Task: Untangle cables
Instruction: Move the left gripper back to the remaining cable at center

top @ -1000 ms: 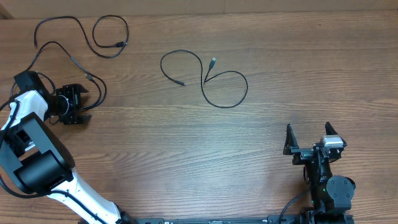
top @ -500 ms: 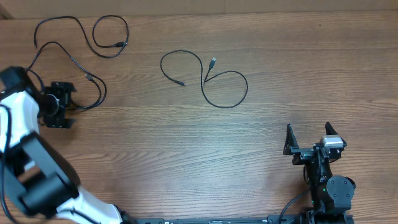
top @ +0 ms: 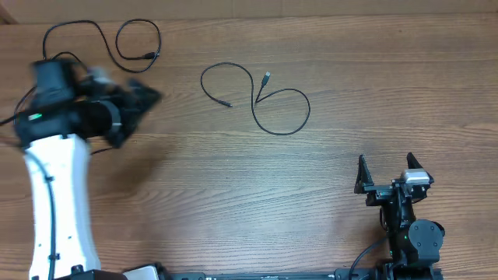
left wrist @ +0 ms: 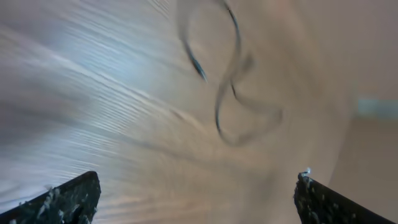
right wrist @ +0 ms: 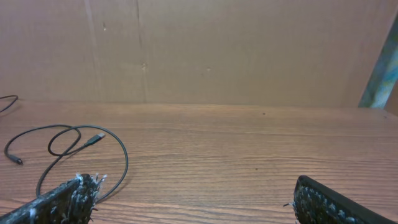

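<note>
Left arm (top: 54, 179): white link rises from the near-left edge, and the black wrist is bent over towards the middle of the table (top: 233, 194). The wrist and tool are smeared in the overhead view.

Left tool (left wrist: 196, 199): released. Its dark, gritty-looking fingertips (left wrist: 65, 199) sit at the bottom corners of the wrist view, wide apart, with bare wood between them.

Right arm (top: 412, 233): folded low at the near-right edge.

Right tool (top: 385, 167): also released, fingers spread and gripping nothing, facing a cardboard wall (right wrist: 217, 50).

Centre cable (top: 254, 105): thin black cord lying flat mid-table as one open S-shaped line with a loop crossing itself near one end. Small plugs on both tips. It lies well apart from both tools. The left wrist view shows it ahead, badly blurred.

Upper-left cable (top: 138, 70): same thin black cord, looped loosely at the far-left corner, just beyond the left tool. They do not touch.

Table surface: brown wood grain, matte.
</note>
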Available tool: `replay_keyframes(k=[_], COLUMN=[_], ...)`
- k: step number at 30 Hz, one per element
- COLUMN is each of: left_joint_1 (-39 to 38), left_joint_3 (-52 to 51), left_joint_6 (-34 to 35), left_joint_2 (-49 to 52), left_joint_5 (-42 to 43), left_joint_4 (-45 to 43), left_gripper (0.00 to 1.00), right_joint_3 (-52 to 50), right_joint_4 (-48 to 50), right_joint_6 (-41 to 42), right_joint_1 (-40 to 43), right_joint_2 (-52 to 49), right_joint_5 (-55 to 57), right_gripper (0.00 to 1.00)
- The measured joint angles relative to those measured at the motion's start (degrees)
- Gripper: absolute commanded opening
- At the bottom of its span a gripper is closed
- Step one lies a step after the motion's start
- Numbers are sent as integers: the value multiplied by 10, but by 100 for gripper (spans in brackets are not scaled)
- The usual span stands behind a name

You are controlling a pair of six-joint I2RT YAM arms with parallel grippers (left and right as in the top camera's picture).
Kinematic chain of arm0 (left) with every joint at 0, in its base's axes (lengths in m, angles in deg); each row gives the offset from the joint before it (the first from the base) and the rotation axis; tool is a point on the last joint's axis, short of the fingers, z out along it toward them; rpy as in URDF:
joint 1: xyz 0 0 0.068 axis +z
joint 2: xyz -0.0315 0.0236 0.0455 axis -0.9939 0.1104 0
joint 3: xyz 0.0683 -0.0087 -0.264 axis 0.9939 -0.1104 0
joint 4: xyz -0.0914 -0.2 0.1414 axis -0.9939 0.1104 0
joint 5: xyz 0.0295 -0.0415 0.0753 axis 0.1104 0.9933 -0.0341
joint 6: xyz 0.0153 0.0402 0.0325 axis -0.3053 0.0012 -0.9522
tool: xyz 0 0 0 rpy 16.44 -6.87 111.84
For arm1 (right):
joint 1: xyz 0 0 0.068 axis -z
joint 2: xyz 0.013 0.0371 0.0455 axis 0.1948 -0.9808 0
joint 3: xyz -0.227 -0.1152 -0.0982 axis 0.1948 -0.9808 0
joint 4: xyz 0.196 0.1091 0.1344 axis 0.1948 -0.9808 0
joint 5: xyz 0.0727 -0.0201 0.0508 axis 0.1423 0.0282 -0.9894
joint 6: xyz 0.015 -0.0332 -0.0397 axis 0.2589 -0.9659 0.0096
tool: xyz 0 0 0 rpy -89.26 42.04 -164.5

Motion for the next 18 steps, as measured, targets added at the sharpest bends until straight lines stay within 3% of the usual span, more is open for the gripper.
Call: replay_keyframes(k=[10,18], left_joint_1=[-245,-329], left_joint_3=[0,0], left_joint_6=[-46,-51], left_joint_2=[39,83], left_joint_5=[-70,-89], left_joint_4=[-47,-99], left_gripper=[100,100], right_joint_3=[0,0], right_joint_4=[0,0], right_joint_6=[0,0], right_joint_1=[0,0], right_joint_2=[0,0], right_joint_5=[0,0], right_gripper=[100,100])
